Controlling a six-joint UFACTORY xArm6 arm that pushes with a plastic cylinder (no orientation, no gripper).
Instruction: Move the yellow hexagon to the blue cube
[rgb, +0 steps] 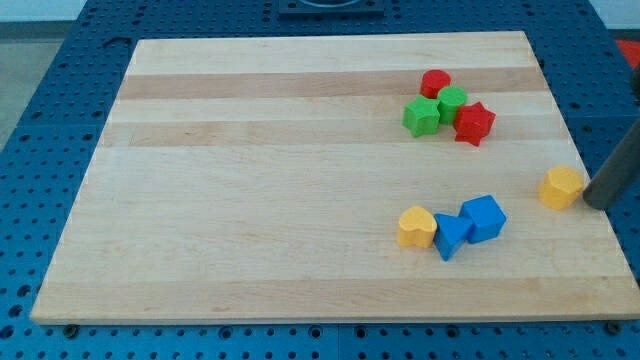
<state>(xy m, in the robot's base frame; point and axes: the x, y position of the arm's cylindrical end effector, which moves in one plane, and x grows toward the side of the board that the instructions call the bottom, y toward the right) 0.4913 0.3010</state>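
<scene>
My tool is a plain dark rod with no jaws to part or close, so it holds nothing. It enters from the view's right edge, and my tip (597, 203) sits at the right rim of the surface (280, 200), a pale wooden board. The tip is at 3 o'clock from the yellow hexagon (561, 186) and just beside it; I cannot tell whether the two actually touch.

The yellow hexagon lies near the board's right edge, a little below mid-height. The blue cube (484, 217) is at about 8 o'clock from it, some way off, with bare board between the two blocks. Nothing stands on that line.

Touching the blue cube on its 8 o'clock side is a blue triangular block (451, 236), and just beside that, at its 9 o'clock, is a second yellow block with a rounded, heart-like outline (416, 227). These three form a tight row in the lower right part of the board.

Well apart from them, toward 12 o'clock, is another cluster: a red block (435, 83) at the top, its shape unclear, a green block (452, 101) below it, a green star-shaped block (421, 116) at 8 o'clock from that, and a red star-shaped block (474, 123) on the cluster's right. They are packed closely, touching or nearly so.
</scene>
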